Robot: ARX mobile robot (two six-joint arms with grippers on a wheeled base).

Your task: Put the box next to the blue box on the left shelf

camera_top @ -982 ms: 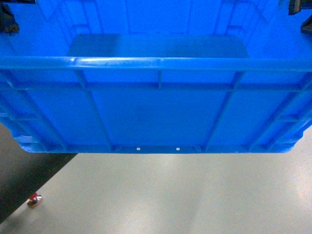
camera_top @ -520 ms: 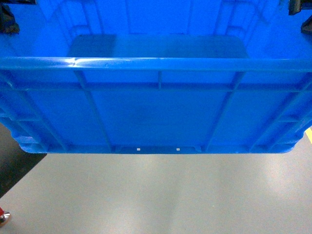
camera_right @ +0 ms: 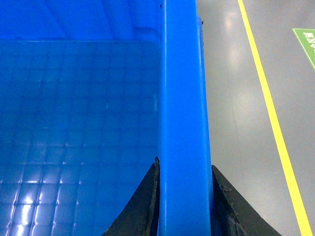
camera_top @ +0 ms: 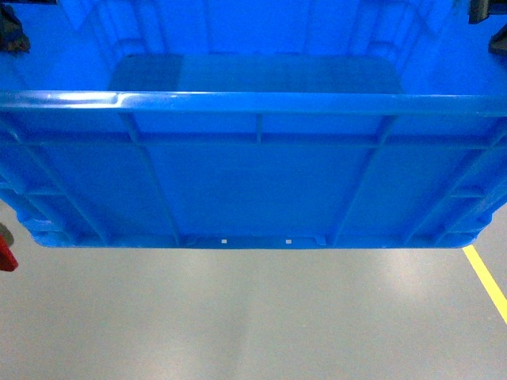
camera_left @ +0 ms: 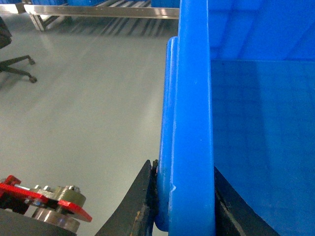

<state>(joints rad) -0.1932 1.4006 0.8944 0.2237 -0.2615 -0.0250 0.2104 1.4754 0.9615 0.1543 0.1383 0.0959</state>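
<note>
- The box [camera_top: 253, 190] is filling most of my head view, a bright blue crate with ribbed walls and a thick rim, hanging in the air above the grey floor [camera_top: 253, 317] with nothing under it
- I am holding it up between my two arms, one at each short side wall, and its open top is facing up so I am looking down onto its gridded bottom
- My left gripper [camera_left: 184, 206] is clamping the left wall of the box, one black finger [camera_left: 142, 201] pressing on the outside below the rim and the other sitting against the inside face
- My right gripper [camera_right: 183, 206] is pinching the right wall in the same way, with a dark finger [camera_right: 142, 201] inside the box and its partner outside, both touching the blue plastic
- The near wall is showing a small notch [camera_top: 256, 240] with two pale dots at its base edge
- A yellow line [camera_top: 485, 281] is running across the floor at the lower right of my head view, and it is showing again beside the box in the right wrist view
- The left shelf [camera_left: 98, 9] is appearing only at the top of the left wrist view, grey metal rails well apart from the box, with a bit of blue above it
- A chair base [camera_left: 17, 66] on castors is standing on the floor at the far left of that view
</note>
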